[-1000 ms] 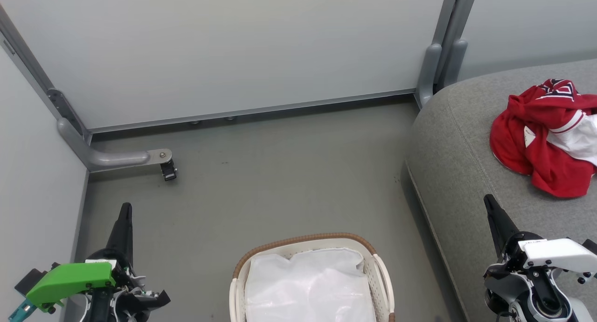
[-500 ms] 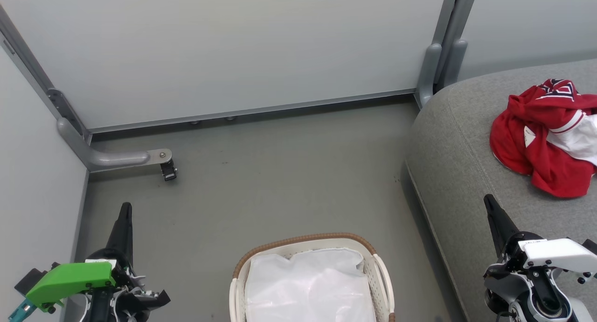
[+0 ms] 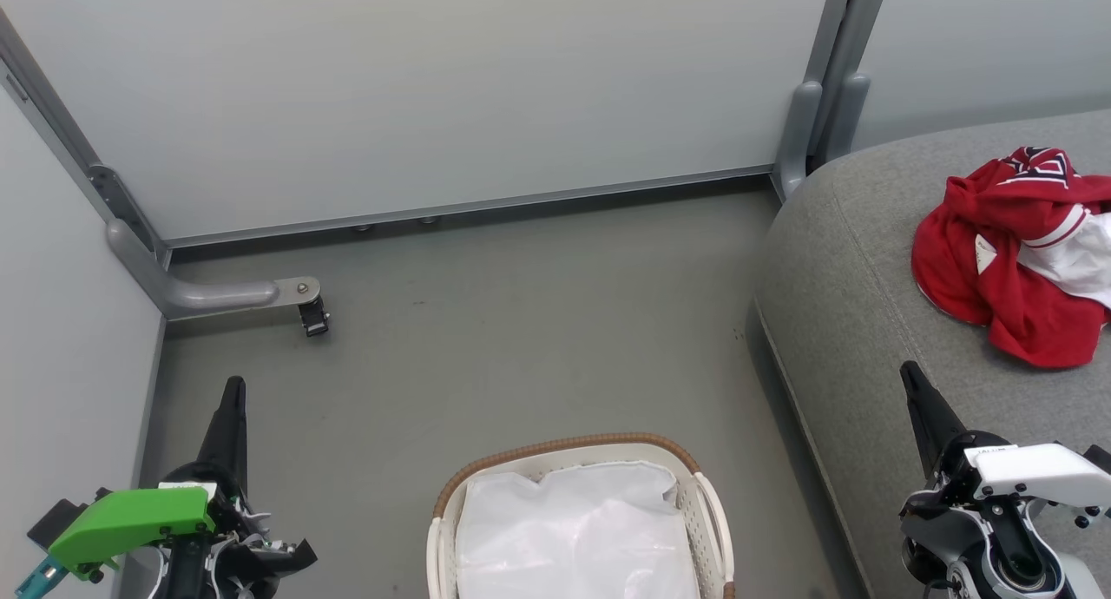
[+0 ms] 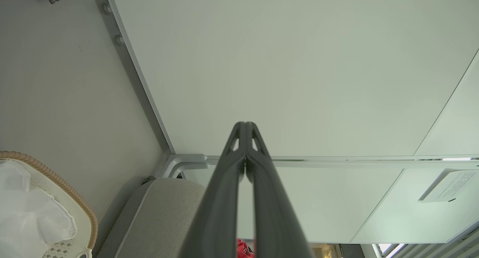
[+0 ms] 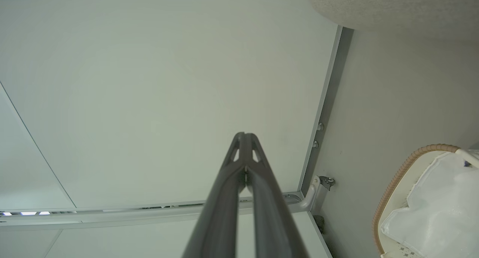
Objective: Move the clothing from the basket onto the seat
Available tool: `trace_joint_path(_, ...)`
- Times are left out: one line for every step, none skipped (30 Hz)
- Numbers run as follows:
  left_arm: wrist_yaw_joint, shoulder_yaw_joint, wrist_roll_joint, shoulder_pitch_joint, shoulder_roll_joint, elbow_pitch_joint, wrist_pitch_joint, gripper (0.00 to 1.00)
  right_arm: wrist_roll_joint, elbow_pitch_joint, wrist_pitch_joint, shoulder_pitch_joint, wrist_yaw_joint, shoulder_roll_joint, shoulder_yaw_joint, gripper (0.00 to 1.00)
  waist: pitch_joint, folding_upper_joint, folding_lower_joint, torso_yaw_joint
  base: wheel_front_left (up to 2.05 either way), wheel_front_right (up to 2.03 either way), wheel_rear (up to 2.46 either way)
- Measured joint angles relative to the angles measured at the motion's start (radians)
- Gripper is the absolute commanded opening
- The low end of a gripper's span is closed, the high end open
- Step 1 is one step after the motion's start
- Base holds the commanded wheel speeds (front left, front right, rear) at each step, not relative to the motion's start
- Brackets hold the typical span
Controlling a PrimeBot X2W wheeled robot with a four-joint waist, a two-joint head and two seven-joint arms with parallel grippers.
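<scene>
**Jaws pressed together on both sides, nothing in them**

Jaws first, starting on the left. The left gripper (image 3: 231,412) sits at about 8 o'clock in the head view, closed tip to tip, pointing up toward 12 and holding nothing. The left wrist view backs that up, with the tips meeting against the pale wall panel (image 4: 299,63). It reads as a parked pose, kept clear of the work.

Along to 6 o'clock, the basket (image 3: 555,447) stands on the grey floor (image 3: 521,321). Inside I see the white plastic liner (image 3: 577,529) and no red at all, so by my reading it's emptied.

Over at 3 o'clock, the seat (image 3: 859,321) carries the clothing (image 3: 998,260), a crumpled red heap with white panels. It lies well in from the cushion's rounded edge, where it shouldn't slide off.

At 4 o'clock the right gripper (image 3: 922,404) shows against the seat's near edge, likewise shut on nothing and well apart from the heap.

Both arms are held low and the only garment in sight is on the seat, so I'd call the job essentially finished. My one doubt is whether anything hides beneath that liner.
</scene>
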State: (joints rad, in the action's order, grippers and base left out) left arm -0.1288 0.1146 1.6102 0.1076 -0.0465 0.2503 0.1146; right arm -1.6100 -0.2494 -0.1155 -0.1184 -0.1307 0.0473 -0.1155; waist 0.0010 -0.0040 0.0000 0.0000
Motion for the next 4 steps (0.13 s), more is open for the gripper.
trace_joint_path(0.000, 0.000, 0.000, 0.000, 0.000, 0.000, 0.000, 0.00, 0.000, 0.000, 0.000, 0.000, 0.000, 0.000, 0.000, 0.00, 0.000, 0.0000, 0.0000, 0.000, 0.00, 0.00, 0.00)
trace_joint_path(0.000, 0.000, 0.000, 0.000, 0.000, 0.000, 0.000, 0.00, 0.000, 0.000, 0.000, 0.000, 0.000, 0.000, 0.000, 0.00, 0.000, 0.0000, 0.0000, 0.000, 0.00, 0.00, 0.00)
trace_joint_path(0.000, 0.000, 0.000, 0.000, 0.000, 0.000, 0.000, 0.00, 0.000, 0.000, 0.000, 0.000, 0.000, 0.000, 0.000, 0.00, 0.000, 0.0000, 0.0000, 0.000, 0.00, 0.00, 0.00)
trace_joint_path(0.000, 0.000, 0.000, 0.000, 0.000, 0.000, 0.000, 0.00, 0.000, 0.000, 0.000, 0.000, 0.000, 0.000, 0.000, 0.00, 0.000, 0.0000, 0.0000, 0.000, 0.00, 0.00, 0.00)
